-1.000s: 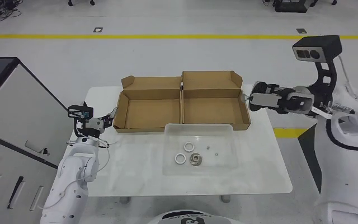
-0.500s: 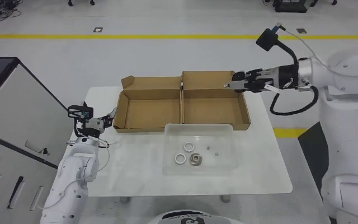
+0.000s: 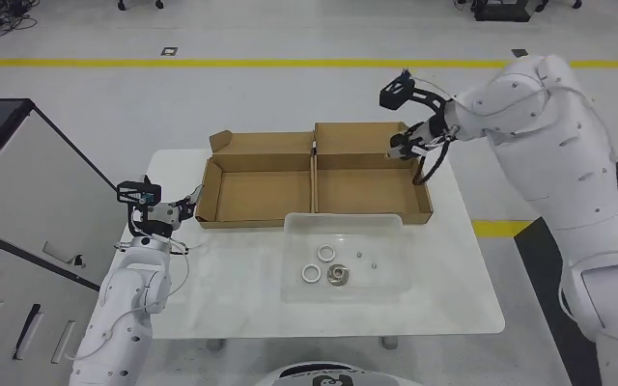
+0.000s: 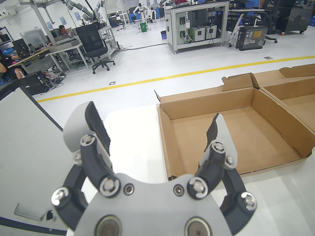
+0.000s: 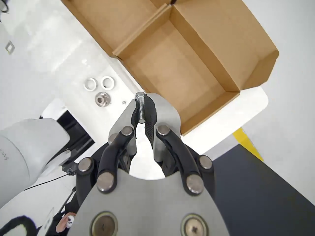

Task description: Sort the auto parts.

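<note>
The right gripper (image 5: 144,101) is pinching a bolt (image 5: 140,110) between its ribbed black pads. Its jaws are nearly closed, and the threaded steel shank is lying along the pads with the head poking out at the tips. The gripper is hanging over the far right part of the right cardboard box (image 3: 372,191), which is probably where bolts are going (the box floor is bare, so this would be its first part). The left cardboard box (image 3: 259,193) is sitting flush against it, also bare. In front of both, a clear plastic tray (image 3: 391,280) is holding what is left to sort: two smooth white rings (image 3: 327,253), a shiny flanged metal hub (image 3: 338,275) and a couple of tiny pieces. The left gripper (image 4: 153,110) is waiting wide open and empty beside the left box's outer wall, well apart from the tray.
</note>
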### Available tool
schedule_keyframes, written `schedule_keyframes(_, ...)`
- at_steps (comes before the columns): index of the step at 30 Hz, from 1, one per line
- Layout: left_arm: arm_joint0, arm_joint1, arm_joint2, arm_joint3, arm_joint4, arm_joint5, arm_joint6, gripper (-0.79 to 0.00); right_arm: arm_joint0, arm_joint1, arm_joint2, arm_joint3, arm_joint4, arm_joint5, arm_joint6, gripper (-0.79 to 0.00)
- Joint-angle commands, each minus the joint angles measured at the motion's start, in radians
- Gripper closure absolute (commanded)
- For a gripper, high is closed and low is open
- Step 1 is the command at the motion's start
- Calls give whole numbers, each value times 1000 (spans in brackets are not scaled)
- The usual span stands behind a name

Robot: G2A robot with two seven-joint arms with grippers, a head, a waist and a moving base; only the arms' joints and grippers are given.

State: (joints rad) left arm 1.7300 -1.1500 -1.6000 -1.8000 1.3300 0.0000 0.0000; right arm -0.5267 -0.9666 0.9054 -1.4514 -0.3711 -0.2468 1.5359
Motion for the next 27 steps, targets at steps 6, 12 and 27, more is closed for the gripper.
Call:
schedule_keyframes(6,0,0,0,0,0,0,0,-785,7,-22,-109,85,-112,7,-48,0)
schedule_keyframes(12,0,0,0,0,0,0,0,-785,9,-47,-179,188,-187,26,-133,0)
schedule_keyframes(27,0,0,0,0,0,0,0,-785,46,-155,-329,506,-232,96,-308,0)
